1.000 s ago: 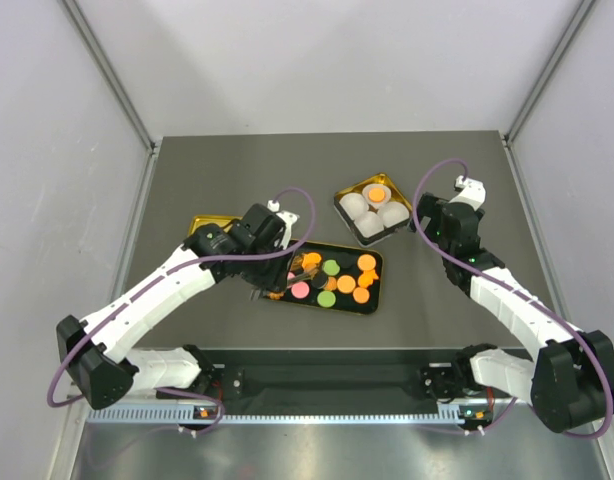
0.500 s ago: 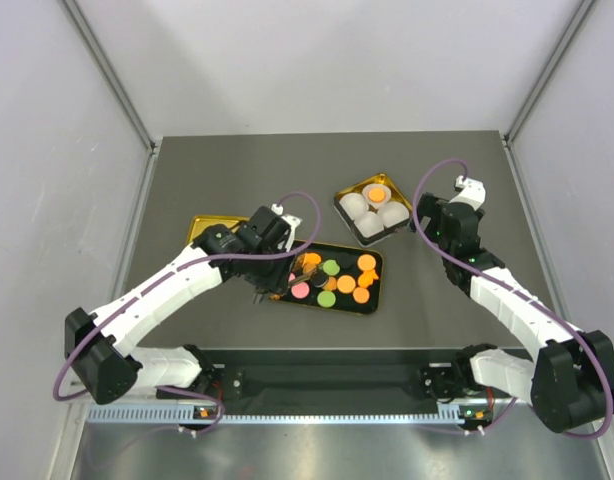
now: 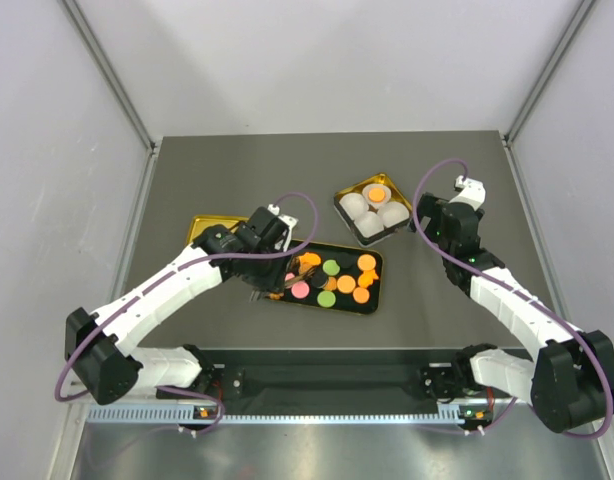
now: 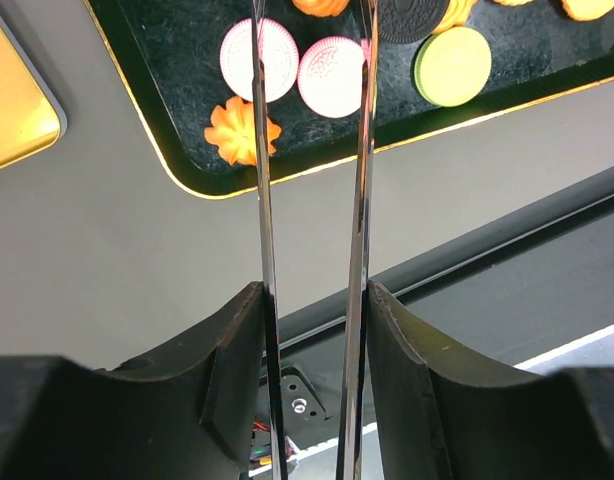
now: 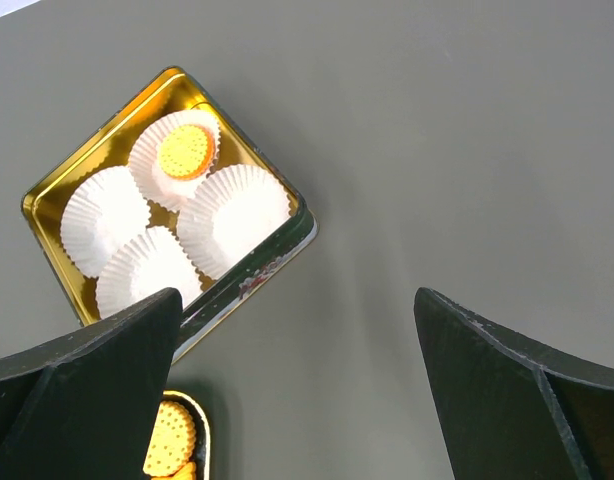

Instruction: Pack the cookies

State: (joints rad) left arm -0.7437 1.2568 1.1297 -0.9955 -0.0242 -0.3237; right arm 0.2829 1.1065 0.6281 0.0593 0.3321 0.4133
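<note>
The cookies (image 3: 332,278) are lying in a black tray (image 3: 372,300) near the middle of the grey counter (image 3: 237,170), a little toward the near edge. They are orange, pink and green, and one is dark. The pink cookies (image 4: 332,75) are showing tiny bumps, but any words on them are too small to read.

The left gripper (image 4: 311,20) is hanging over the tray's left end. The two thin shiny arms of the tongs it is holding are standing apart, with nothing pinched that I can see. Their tips are running off the top of the wrist view.

A gold tin (image 5: 87,140) is sitting past the tray, toward the far right corner. Four white paper cups (image 5: 234,215) are sitting in it, and one is holding an orange cookie (image 5: 183,151). The right gripper (image 5: 297,295) is spread wide beside the tin, on the right-edge side.

A gold lid (image 3: 202,228) is lying by the tray's left end. Pale walls (image 3: 337,60) are standing around three sides of the counter. A black bar (image 3: 327,385) is running along the near edge.
</note>
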